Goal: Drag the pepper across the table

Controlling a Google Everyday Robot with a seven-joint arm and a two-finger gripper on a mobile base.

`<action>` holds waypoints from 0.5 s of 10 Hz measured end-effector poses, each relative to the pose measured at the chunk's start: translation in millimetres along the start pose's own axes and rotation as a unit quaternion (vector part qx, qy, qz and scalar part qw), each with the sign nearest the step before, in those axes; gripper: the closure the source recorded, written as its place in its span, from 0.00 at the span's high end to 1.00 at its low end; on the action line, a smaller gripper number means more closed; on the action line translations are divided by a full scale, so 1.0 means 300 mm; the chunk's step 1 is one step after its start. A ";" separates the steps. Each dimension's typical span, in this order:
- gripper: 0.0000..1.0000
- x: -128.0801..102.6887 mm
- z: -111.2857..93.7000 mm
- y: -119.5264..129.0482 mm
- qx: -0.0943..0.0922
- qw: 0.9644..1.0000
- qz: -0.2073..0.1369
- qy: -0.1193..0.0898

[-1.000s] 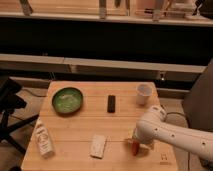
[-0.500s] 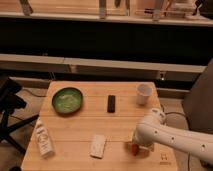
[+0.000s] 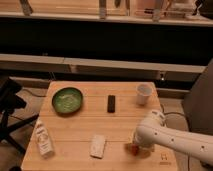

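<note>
At the lower right of the frame, the gripper (image 3: pixel 136 143) sits with jaws spread, down at the red pepper (image 3: pixel 131 148) on the wooden table (image 3: pixel 80 127).

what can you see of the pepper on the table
Only a small red-orange bit of the pepper shows, low on the wooden table near its front right corner. The rest is hidden by the white arm, whose end effector is down right at it; whether they touch cannot be told. The pepper lies apart from the white packet to its left. Its full shape and how it is turned cannot be made out.
</note>
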 end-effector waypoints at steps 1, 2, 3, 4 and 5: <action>0.80 0.001 0.002 0.002 0.000 1.000 0.000 0.000; 0.80 0.001 0.004 0.003 0.000 1.000 -0.001 0.000; 0.80 0.001 0.006 0.001 0.001 1.000 -0.002 0.000; 0.80 0.002 0.008 0.003 0.000 1.000 -0.004 0.000; 0.80 -0.001 0.011 0.004 0.000 1.000 -0.008 0.000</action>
